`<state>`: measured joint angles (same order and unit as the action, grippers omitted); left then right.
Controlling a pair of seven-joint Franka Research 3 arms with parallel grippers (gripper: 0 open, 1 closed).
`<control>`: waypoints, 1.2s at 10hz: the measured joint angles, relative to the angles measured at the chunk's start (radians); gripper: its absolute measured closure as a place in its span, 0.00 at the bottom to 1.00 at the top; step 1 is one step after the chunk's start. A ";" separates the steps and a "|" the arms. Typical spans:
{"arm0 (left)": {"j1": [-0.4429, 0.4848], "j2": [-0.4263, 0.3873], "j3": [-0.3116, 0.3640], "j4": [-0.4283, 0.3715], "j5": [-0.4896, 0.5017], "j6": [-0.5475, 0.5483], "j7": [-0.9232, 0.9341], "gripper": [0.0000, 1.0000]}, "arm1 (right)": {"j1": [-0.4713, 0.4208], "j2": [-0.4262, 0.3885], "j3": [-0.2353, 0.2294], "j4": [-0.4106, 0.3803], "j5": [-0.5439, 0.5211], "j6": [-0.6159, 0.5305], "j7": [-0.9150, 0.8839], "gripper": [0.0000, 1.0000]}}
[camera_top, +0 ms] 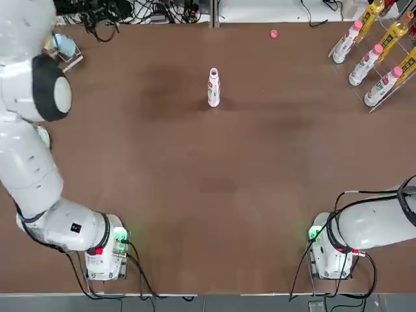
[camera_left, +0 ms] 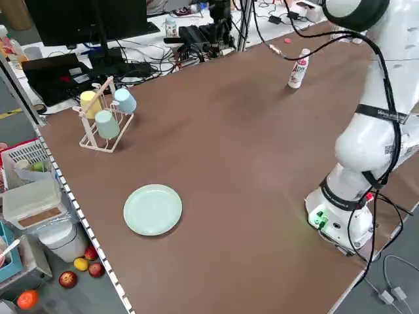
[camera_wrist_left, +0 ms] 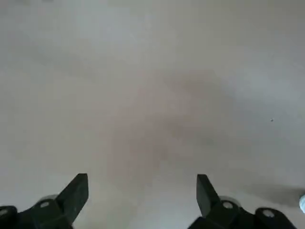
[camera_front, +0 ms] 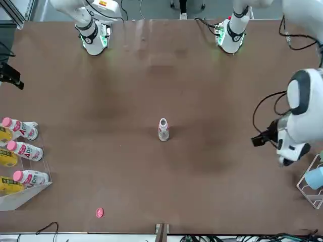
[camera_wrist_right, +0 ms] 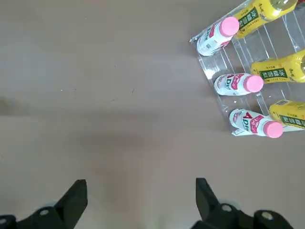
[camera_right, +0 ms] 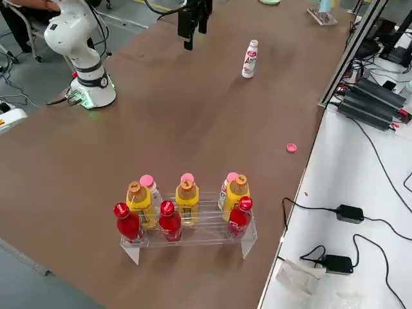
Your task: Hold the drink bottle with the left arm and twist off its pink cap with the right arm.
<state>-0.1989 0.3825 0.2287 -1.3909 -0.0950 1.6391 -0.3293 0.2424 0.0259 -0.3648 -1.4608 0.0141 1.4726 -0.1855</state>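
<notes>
The drink bottle stands upright on the brown table, past its middle, white with a red-and-green label; it also shows in the front view. Its top looks white. A small pink cap lies loose near the far edge, well apart from the bottle. My left arm hangs over the table's left side; its gripper is open above bare table. My right arm is folded at the near right, its gripper open and empty, high over the table. Both grippers are far from the bottle.
A clear rack with taller pink-capped white bottles and yellow bottles stands at the far right. A cup rack sits at the far left, and a pale green plate lies nearer on the left. Cables run along the far edge.
</notes>
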 joint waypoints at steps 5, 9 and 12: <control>0.118 -0.214 -0.080 -0.018 0.108 -0.058 0.146 0.00 | 0.002 0.000 0.000 0.000 0.000 -0.001 0.001 0.00; 0.175 -0.273 -0.239 -0.036 0.073 -0.062 0.076 0.00 | 0.002 0.000 0.000 0.000 0.000 -0.002 0.001 0.00; 0.118 -0.310 -0.132 -0.046 0.073 -0.132 0.270 0.00 | 0.002 0.001 0.000 0.000 0.000 -0.003 0.002 0.00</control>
<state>-0.0805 0.0728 0.0968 -1.4372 -0.0216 1.5070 -0.0590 0.2439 0.0264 -0.3652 -1.4607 0.0140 1.4698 -0.1839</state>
